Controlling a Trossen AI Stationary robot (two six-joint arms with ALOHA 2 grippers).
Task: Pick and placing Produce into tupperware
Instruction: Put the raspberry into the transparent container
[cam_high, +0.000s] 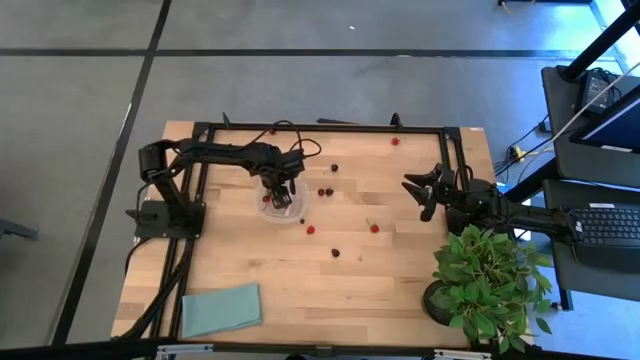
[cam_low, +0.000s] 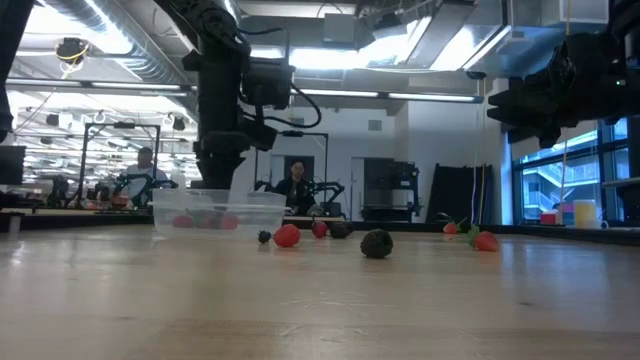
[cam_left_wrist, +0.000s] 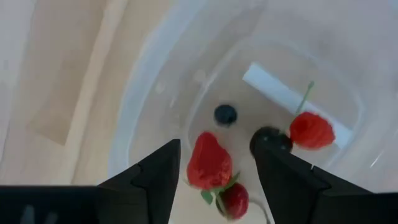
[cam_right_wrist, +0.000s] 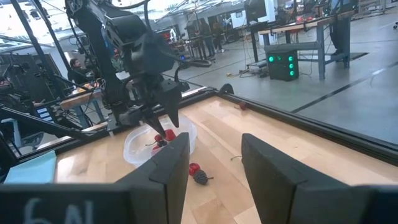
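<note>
We see the left end effector (cam_high: 281, 196) hanging over the tupperware (cam_high: 296, 212), near the middle of the worktop (cam_high: 400, 280), its fingers parted and holding nothing. Directly below, several red and dark produce (cam_left_wrist: 209, 160) pieces lie inside. The right end effector (cam_high: 428, 192) waits near the right edge, fingers apart and empty.

Two black jointed arms (cam_high: 215, 155), looped black cables, angular matte-black pincer fingers (cam_left_wrist: 283, 177).
</note>
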